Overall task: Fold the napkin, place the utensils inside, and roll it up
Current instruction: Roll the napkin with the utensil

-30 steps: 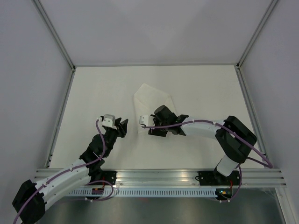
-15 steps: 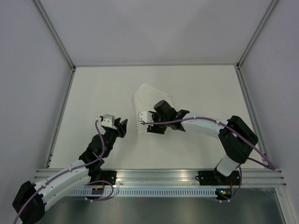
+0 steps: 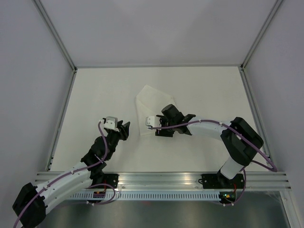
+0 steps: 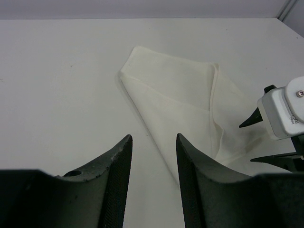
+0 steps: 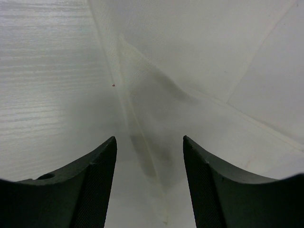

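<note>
The napkin point(image 3: 153, 100) is laid flat near the middle of the white tabletop point(image 3: 95, 95). It is folded into an irregular pointed shape, and in the left wrist view one hemmed layer is seen lying over another point(image 4: 180, 109).

Its 6 o'clock corner is hidden in the top view by the right arm point(image 3: 209, 128), which reaches in from 4 o'clock. The right tool point(image 3: 159, 131) is held low over that part with its fingers spread. In the right wrist view the napkin's folded edge point(image 5: 142, 142) runs through the gap between them point(image 5: 149, 140). Nothing is pinched, and contact with the cloth cannot be told.

The left tool point(image 3: 124, 128) is at 8 o'clock of the napkin, near it but apart, over bare tabletop. Its fingers are spread and empty point(image 4: 153, 140). From its view, the right tool's white camera block point(image 4: 285, 114) is seen at 3 o'clock, over the napkin's edge.

The tabletop is enclosed by plain pale walls point(image 3: 152, 28) at 9, 12 and 3 o'clock, and a metal rail point(image 3: 161, 178) is set along 6 o'clock.
</note>
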Robot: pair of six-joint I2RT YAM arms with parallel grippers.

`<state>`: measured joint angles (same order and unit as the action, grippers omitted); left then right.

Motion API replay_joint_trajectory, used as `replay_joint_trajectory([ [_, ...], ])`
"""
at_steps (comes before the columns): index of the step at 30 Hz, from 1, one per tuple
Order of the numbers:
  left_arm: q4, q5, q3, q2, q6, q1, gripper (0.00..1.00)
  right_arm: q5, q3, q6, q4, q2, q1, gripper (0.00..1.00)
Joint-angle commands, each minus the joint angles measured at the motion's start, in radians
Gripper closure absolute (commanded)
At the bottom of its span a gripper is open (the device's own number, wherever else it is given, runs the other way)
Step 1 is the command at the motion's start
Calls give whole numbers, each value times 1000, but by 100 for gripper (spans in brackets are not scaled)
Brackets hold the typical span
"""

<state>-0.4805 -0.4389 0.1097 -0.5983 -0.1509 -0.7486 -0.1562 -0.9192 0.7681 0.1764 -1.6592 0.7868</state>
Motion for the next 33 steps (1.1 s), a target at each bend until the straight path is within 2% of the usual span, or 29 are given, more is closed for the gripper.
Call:
replay_joint_trajectory([
  [1,-26,-8,19,-8,-3,-3,52,-2,-10,20,-54,-31,-4,36],
  [11,-30,-3,22,-29,1,-5,52,-25,-40,23,-58,-103,-3,38],
  [20,-98,3,4,-52,-15,-3,52,-23,-64,23,-31,-152,0,48],
  [33,-201,19,10,-97,-1,-3,54,-60,-168,7,159,-241,2,80],
])
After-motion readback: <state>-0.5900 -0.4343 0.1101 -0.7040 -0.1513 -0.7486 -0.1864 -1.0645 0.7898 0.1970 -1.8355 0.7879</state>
